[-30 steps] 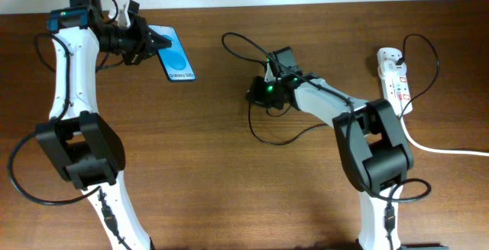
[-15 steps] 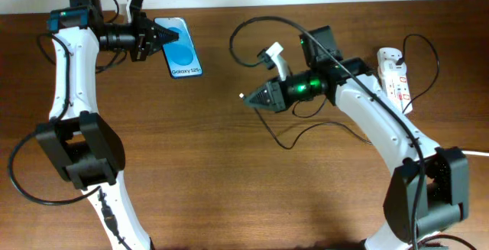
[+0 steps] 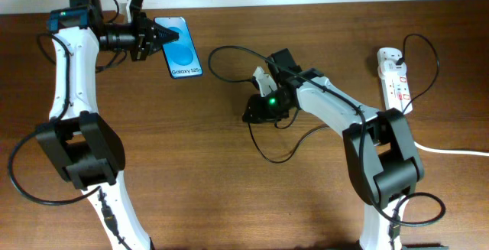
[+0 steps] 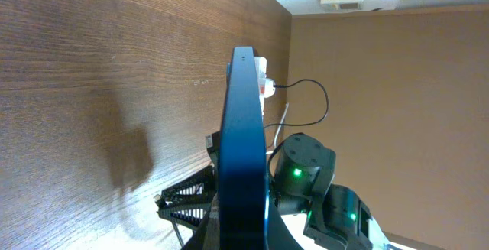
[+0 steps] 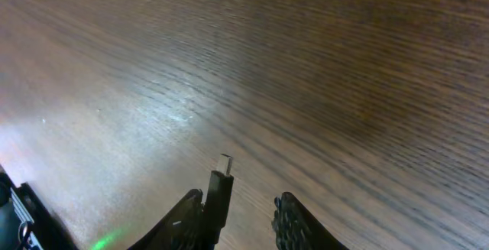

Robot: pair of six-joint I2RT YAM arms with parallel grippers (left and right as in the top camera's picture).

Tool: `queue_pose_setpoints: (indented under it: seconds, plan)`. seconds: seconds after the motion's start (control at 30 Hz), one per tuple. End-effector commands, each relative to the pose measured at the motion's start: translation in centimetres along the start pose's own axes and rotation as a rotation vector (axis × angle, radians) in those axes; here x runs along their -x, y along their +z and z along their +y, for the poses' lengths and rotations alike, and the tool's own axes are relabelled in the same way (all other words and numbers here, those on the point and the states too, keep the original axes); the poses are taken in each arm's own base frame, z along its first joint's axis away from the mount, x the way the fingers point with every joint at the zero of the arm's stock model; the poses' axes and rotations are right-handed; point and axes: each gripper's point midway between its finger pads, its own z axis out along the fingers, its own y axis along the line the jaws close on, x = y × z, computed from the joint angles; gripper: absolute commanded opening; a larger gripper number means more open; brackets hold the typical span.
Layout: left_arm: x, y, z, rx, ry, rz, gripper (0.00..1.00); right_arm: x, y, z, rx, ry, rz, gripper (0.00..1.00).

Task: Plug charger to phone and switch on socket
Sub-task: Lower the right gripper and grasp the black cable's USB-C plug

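Note:
The phone, blue screen up, is held off the table at the far left by my left gripper, which is shut on its left long edge; the left wrist view shows it edge-on. The charger cable loops across the table's middle to my right gripper. In the right wrist view the black plug tip stands against the left finger, and the jaws are apart, with a clear gap to the right finger, low over bare wood. The white socket lies at the far right.
The socket's thick white cord runs off the right edge. A thin black cable arcs over the socket's far end. The socket and the right arm also show beyond the phone in the left wrist view.
My right arm has dropped from a raised, stretched-out pose back down to the table's middle, and the cable loop moved with it. The left arm and phone have stayed put over the last half second.

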Motion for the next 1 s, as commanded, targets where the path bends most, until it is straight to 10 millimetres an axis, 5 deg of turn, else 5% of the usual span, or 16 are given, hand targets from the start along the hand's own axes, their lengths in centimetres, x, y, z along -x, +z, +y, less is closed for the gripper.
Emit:
queue_pose_setpoints:
  seconds: [0.0,0.1,0.27,0.47,0.6,0.73,0.97]
  plan:
    - [-0.1,-0.3,-1.2,-0.051,0.027,0.004,0.00,-0.6,1.6,-1.3,-0.031,0.080,0.031,0.40]
    - [-0.1,-0.3,-1.2,-0.051,0.027,0.004,0.00,-0.9,2.1,-1.8,-0.035,0.120,0.043,0.41]
    - [-0.1,-0.3,-1.2,-0.051,0.027,0.004,0.00,0.0,2.1,-0.4,0.037,0.076,0.022,0.63]
    - [-0.1,-0.3,-1.1,-0.047,0.026,0.004,0.00,-0.1,2.1,-0.7,0.026,0.114,0.024,0.63]
    - [-0.1,-0.3,-1.1,-0.046,0.026,0.004,0.00,-0.7,2.1,-0.7,0.021,0.180,0.046,0.52]
    - [-0.1,-0.3,-1.1,-0.043,0.026,0.003,0.00,-0.9,2.0,0.5,0.089,0.324,0.073,0.31]
    - [-0.1,-0.3,-1.1,-0.044,0.026,0.003,0.00,-1.2,3.3,0.8,0.154,0.415,0.116,0.24]
